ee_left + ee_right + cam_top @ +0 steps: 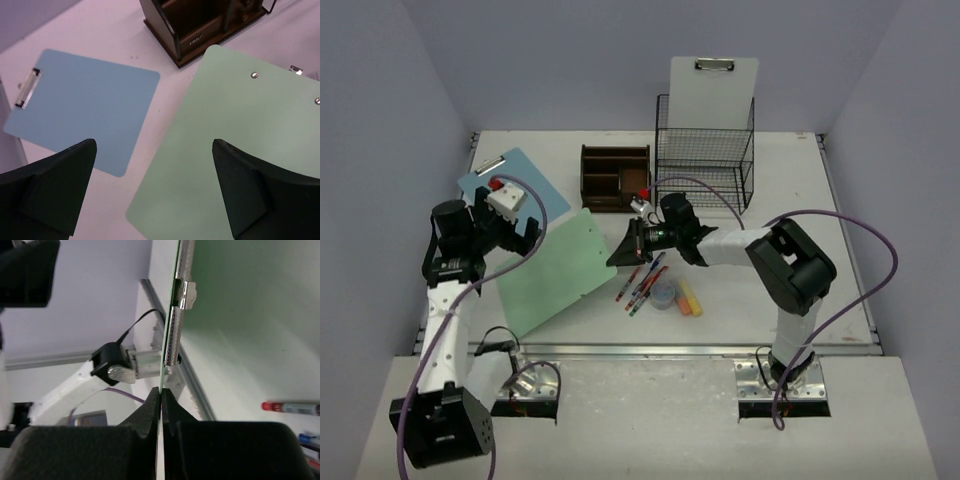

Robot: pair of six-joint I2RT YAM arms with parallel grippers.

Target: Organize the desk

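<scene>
A plain, matte, pale lavender-grey back wall meets a matching flat left side wall and a matching flat right side wall under soft, even light, with a pale grey mottled slab lying nearest.

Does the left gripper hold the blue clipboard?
No, the left gripper is open and empty, and the blue clipboard lies flat on the desk.

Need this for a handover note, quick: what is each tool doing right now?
Left tool: open, holding nothing.
Right tool: closed on the green clipboard's edge.
</scene>
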